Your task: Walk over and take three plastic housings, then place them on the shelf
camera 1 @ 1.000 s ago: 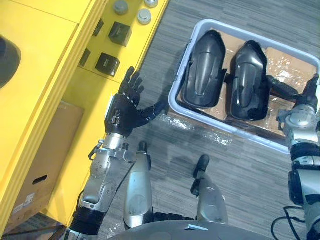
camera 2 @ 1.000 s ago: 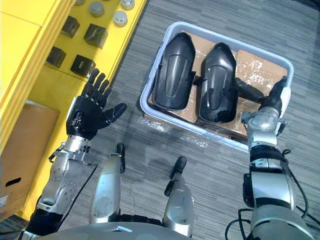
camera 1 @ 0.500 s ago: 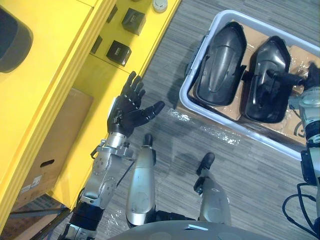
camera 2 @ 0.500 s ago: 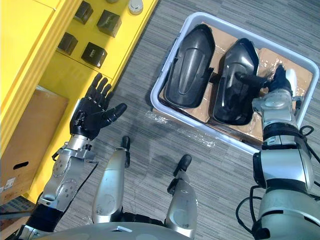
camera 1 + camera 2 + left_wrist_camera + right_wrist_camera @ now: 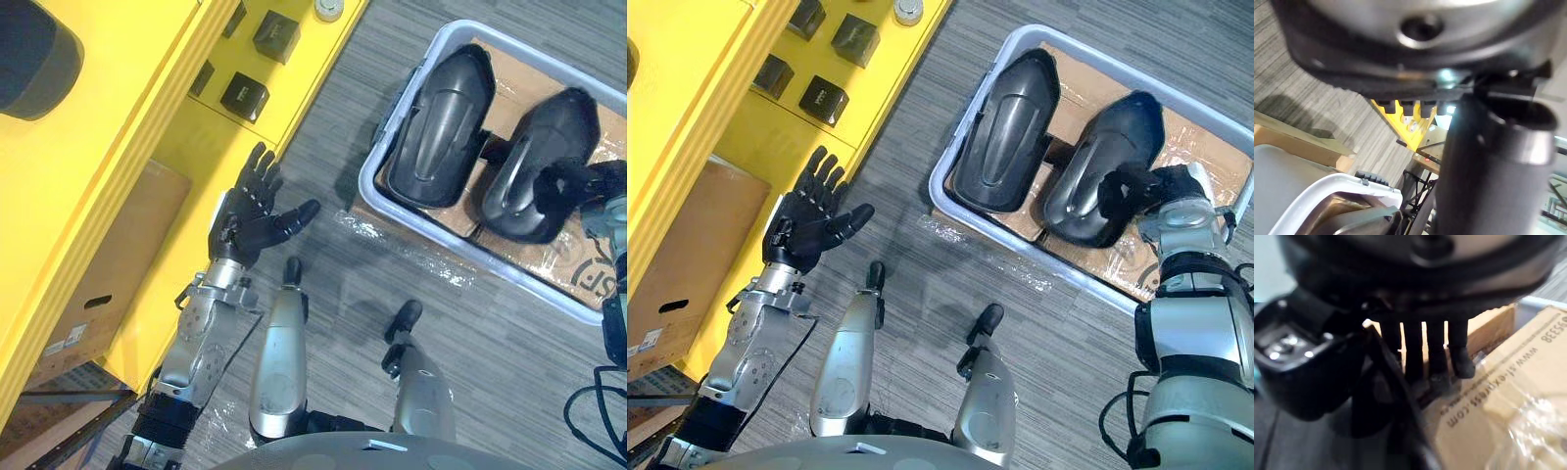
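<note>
Bright even light, soft shadows on floor, sheen on housing

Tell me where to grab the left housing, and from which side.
Probably its near end, from above on the robot's side: the left housing lies dome up, long axis pointing away, one long edge by the bin wall, the right housing, pinched by the right hand, along the other.

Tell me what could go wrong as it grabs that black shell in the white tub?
The right hand pinches the right housing by its right edge only, so it could slip or swing when lifted. It lies close beside the left housing and the bin rim, so it might snag either coming out.
</note>
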Tool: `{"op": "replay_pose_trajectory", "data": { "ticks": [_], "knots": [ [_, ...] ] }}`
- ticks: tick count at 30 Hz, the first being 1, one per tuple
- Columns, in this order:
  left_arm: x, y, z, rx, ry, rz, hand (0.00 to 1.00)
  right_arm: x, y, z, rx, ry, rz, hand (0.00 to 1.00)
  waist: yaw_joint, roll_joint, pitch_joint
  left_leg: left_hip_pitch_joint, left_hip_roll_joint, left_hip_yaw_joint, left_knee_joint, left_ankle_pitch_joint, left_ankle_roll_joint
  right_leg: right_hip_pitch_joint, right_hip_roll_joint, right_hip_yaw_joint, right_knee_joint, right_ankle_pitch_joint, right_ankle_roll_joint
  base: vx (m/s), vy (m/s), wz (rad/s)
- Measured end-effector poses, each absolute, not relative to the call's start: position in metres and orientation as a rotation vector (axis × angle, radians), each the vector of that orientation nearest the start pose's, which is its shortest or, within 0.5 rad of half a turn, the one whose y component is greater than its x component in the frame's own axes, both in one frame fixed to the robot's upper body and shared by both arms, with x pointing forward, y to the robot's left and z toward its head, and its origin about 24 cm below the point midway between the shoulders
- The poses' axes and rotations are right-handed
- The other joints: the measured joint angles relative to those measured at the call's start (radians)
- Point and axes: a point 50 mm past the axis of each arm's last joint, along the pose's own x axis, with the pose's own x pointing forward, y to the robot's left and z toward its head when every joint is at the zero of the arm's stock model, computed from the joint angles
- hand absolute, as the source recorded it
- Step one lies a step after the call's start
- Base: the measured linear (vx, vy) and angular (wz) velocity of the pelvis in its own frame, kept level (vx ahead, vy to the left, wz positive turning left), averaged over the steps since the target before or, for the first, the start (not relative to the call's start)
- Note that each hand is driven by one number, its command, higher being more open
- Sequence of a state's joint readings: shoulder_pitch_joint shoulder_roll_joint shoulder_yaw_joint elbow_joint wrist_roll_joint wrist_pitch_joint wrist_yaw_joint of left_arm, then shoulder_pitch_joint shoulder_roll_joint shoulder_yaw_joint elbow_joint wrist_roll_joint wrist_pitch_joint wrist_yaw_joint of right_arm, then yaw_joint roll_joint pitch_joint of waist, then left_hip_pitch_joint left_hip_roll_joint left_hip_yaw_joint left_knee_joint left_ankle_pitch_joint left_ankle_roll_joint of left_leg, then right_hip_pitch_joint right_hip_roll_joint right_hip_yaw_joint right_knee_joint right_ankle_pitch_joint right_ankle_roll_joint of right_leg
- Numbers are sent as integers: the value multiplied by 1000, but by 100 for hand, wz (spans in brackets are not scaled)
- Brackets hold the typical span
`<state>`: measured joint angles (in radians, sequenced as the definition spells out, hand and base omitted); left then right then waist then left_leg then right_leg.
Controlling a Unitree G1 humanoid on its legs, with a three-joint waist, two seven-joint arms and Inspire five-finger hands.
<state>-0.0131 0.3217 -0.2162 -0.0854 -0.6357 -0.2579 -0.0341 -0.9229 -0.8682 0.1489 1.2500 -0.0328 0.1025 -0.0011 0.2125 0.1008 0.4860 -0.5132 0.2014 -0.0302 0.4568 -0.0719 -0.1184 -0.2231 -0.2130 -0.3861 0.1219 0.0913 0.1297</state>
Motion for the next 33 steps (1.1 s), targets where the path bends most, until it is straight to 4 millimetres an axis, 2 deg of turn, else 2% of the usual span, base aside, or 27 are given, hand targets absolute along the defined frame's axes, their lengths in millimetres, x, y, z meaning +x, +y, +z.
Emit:
{"op": "replay_pose_trajectory", "data": {
  "ticks": [5, 12, 14, 16, 18, 21, 23, 26, 29, 32, 33],
  "knots": [
    [247, 159, 80, -335, -237, -231, 100, 330, -394, 140, -710, 467, -614, 0, 6, 0, 0, 7, -4, -8, -40, 34, -2, 2, 0, -17, 1, 1, 0, -58, -17, 10],
    [244, 163, 79, -343, -229, -239, 100, 312, -408, 129, -741, 463, -820, 0, 0, -6, 1, 62, -3, -4, -88, 59, -8, 36, 0, -20, -1, -3, -6, -1, -4, 1],
    [239, 165, 79, -345, -234, -234, 100, 309, -410, 127, -760, 438, -860, 0, -9, -19, 3, 77, -1, -1, -108, 68, -11, 40, 2, -19, -3, -3, -7, 1, -28, -3],
    [231, 168, 86, -348, -263, -233, 100, 306, -409, 129, -817, 379, -911, 0, -27, -44, 5, 107, 2, 5, -136, 79, -15, 58, 5, -18, -11, -3, -7, 19, -34, -2],
    [226, 170, 88, -350, -272, -229, 100, 303, -408, 131, -869, 324, -950, 0, -31, -64, 4, 151, 6, 24, -155, 80, -17, 84, 6, -6, -20, -3, -7, 40, -19, -15],
    [222, 170, 98, -352, -317, -235, 100, 304, -401, 143, -903, 199, -987, 0, -53, -95, -5, 192, 9, 45, -180, 80, -18, 107, 7, 9, -33, -3, -7, 32, -1, -17],
    [223, 167, 108, -341, -353, -259, 100, 302, -395, 149, -969, 119, -995, 0, -69, -128, -31, 223, 9, 63, -216, 85, -18, 117, 8, 19, -46, -3, -7, 38, -5, -14],
    [228, 162, 111, -296, -336, -299, 100, 302, -386, 146, -1030, 58, -956, 0, -84, -161, -72, 278, 9, 90, -261, 91, -22, 146, 10, 34, -71, -1, -5, 65, -10, -15],
    [235, 152, 112, -278, -292, -375, 100, 305, -370, 143, -1091, -11, -889, 0, -109, -179, -125, 318, 11, 116, -293, 97, -31, 159, 10, 50, -77, -1, -4, 97, -5, -18],
    [246, 137, 114, -271, -242, -488, 100, 310, -357, 143, -1127, -71, -833, 0, -121, -178, -157, 355, 13, 143, -313, 97, -31, 170, 10, 70, -79, 0, -4, 62, -3, -24],
    [254, 130, 110, -289, -190, -540, 100, 313, -348, 141, -1149, -105, -795, 0, -135, -180, -179, 371, 14, 155, -325, 98, -33, 174, 11, 77, -84, 2, -3, 37, -3, -26]
  ]
}}
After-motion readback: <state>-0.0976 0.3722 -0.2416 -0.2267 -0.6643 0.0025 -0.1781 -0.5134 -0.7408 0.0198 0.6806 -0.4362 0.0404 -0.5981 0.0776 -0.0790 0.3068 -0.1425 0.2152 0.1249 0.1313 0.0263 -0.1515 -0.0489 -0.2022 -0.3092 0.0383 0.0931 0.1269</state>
